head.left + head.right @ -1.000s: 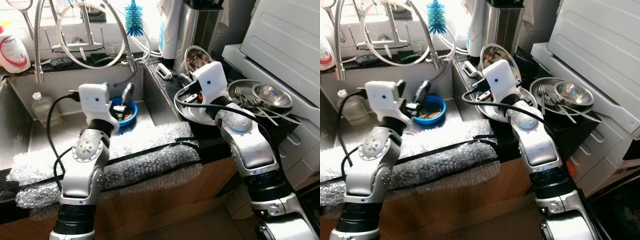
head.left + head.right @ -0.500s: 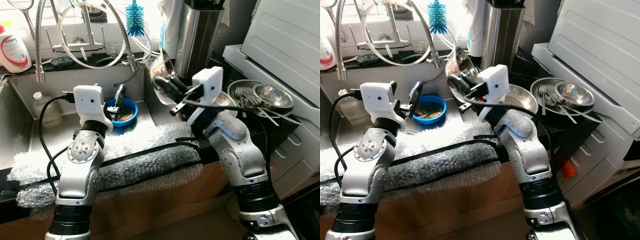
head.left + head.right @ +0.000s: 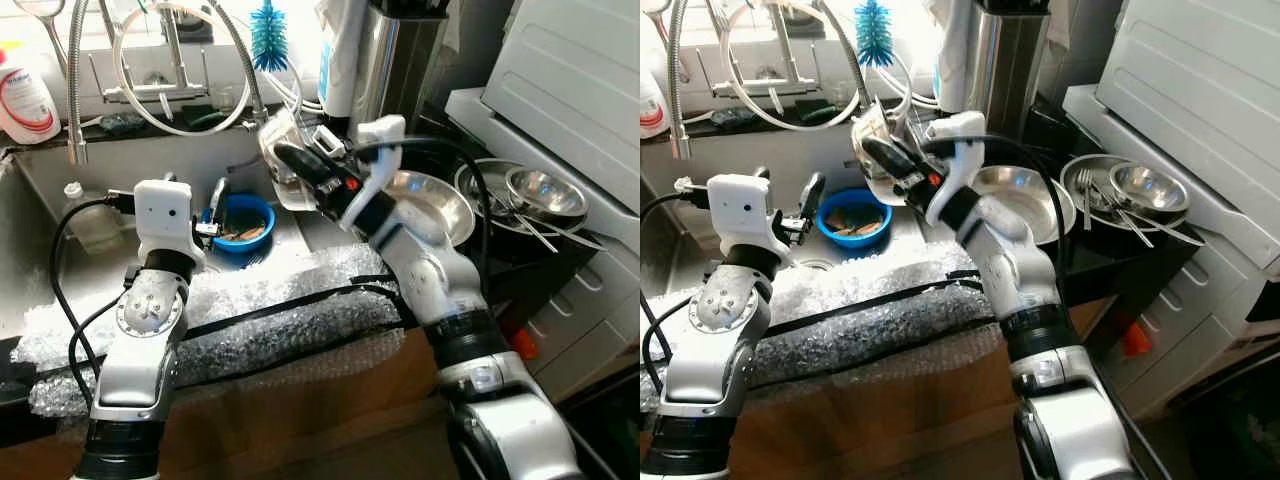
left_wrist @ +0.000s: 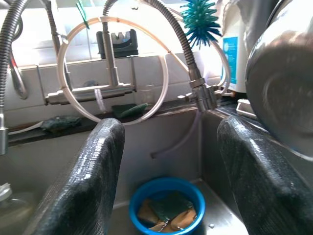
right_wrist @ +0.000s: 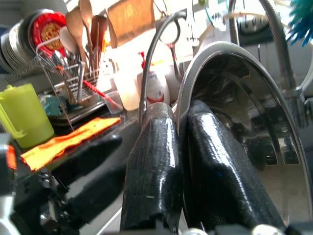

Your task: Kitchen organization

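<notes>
Over the sink (image 3: 60, 270), the right gripper (image 3: 300, 165) pinches the rim of a shiny steel bowl (image 3: 283, 160), one finger inside and one outside, so the bowl hangs on its side and cannot slip. It is just above and beside the blue bowl (image 3: 243, 220) that sits low in the sink. The bowl seems to be going into the sink for washing. The left gripper (image 3: 212, 205) waits near the blue bowl with its fingers (image 4: 95, 181) spread wide and holding nothing, maybe ready to help.
</notes>
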`<state>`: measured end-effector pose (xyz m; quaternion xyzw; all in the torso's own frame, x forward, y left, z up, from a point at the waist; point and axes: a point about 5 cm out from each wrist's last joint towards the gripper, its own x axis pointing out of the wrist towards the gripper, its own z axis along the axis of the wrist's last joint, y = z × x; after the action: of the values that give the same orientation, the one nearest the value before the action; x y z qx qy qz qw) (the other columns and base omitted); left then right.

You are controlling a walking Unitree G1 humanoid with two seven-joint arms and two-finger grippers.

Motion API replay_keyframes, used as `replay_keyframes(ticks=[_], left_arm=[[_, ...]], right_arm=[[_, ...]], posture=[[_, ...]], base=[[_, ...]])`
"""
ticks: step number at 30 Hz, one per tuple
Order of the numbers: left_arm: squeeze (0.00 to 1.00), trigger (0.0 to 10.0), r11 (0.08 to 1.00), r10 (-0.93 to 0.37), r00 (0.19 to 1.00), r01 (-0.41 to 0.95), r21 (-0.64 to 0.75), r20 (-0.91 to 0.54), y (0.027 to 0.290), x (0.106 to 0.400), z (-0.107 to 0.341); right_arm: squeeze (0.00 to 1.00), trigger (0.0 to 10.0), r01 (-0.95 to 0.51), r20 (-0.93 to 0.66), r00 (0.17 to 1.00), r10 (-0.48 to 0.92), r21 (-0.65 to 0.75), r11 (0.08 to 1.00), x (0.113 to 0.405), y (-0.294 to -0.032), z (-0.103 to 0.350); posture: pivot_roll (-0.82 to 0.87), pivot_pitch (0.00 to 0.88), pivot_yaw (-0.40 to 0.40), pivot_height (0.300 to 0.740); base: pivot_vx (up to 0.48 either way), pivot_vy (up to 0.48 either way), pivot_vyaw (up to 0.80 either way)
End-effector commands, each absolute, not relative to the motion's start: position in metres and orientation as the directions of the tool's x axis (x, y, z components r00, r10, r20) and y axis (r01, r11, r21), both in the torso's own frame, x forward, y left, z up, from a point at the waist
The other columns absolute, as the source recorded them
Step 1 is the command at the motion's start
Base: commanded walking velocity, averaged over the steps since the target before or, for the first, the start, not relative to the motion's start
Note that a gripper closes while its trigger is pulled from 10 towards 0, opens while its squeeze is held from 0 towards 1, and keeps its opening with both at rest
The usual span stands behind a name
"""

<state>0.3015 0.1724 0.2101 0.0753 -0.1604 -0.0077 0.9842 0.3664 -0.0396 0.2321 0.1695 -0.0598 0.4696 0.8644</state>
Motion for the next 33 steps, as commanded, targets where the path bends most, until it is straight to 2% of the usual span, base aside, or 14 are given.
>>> replay_keyframes(ticks=[1,4,5,8,11,17,26,27,28,29,33], left_arm=[[0.00,10.0,0.985,-0.030,0.944,-0.028,0.170,0.330,0.173,0.301,0.215],[0.00,10.0,0.985,-0.033,0.943,-0.026,0.173,0.330,0.172,0.301,0.215],[0.00,10.0,0.985,-0.035,0.943,-0.025,0.173,0.332,0.172,0.301,0.216],[0.00,10.0,0.985,-0.035,0.941,-0.024,0.170,0.337,0.170,0.301,0.218],[0.00,10.0,0.986,-0.037,0.940,-0.022,0.168,0.339,0.170,0.302,0.219],[0.00,10.0,0.986,-0.043,0.941,-0.013,0.165,0.336,0.168,0.301,0.218],[0.00,10.0,0.987,-0.061,0.942,0.008,0.161,0.329,0.163,0.302,0.217],[0.00,10.0,0.987,-0.065,0.943,0.012,0.163,0.326,0.162,0.303,0.217],[0.00,10.0,0.986,-0.067,0.943,0.013,0.165,0.325,0.162,0.303,0.217],[0.00,10.0,0.987,-0.067,0.944,0.015,0.161,0.323,0.161,0.303,0.217],[0.00,10.0,0.987,-0.074,0.945,0.025,0.157,0.318,0.158,0.303,0.215]], right_arm=[[0.00,10.0,-0.827,0.249,0.558,0.791,0.248,0.505,0.372,-0.042,0.231],[0.00,10.0,-0.810,0.191,0.572,0.797,0.283,0.514,0.378,-0.041,0.225],[0.00,10.0,-0.779,0.133,0.606,0.784,0.300,0.551,0.383,-0.042,0.219],[0.00,10.0,-0.737,0.047,0.639,0.768,0.324,0.593,0.389,-0.045,0.210],[0.00,10.0,-0.709,-0.027,0.665,0.746,0.290,0.643,0.392,-0.047,0.202],[0.00,10.0,-0.718,0.001,0.655,0.755,0.313,0.622,0.395,-0.049,0.206],[0.00,10.0,-0.698,-0.047,0.669,0.742,0.306,0.648,0.397,-0.048,0.202],[0.20,10.0,-0.688,-0.055,0.678,0.733,0.303,0.660,0.398,-0.049,0.201],[0.20,10.0,-0.683,-0.060,0.683,0.728,0.299,0.666,0.398,-0.050,0.201],[1.00,10.0,-0.682,-0.065,0.684,0.726,0.295,0.669,0.398,-0.050,0.200],[1.00,10.0,-0.669,-0.072,0.696,0.714,0.294,0.682,0.399,-0.051,0.199]], posture=[[-0.04,0.000,-0.084,0.740],[-0.04,0.000,-0.084,0.740],[-0.04,0.000,-0.085,0.740],[-0.04,0.000,-0.084,0.740],[-0.04,0.000,-0.083,0.740],[-0.03,0.000,-0.084,0.740],[-0.03,0.000,-0.082,0.740],[-0.03,0.000,-0.082,0.740],[-0.03,0.000,-0.082,0.740],[-0.03,0.000,-0.083,0.740],[-0.04,0.000,-0.083,0.740]], base=[[0.000,0.000,0.00],[0.000,0.000,0.00],[0.000,0.000,0.00],[0.000,0.000,0.00],[0.000,0.000,0.00],[0.000,0.000,0.00],[0.000,0.000,0.00],[0.000,0.000,0.00],[0.000,0.000,0.00],[0.000,0.000,0.00],[0.000,0.000,0.00]])
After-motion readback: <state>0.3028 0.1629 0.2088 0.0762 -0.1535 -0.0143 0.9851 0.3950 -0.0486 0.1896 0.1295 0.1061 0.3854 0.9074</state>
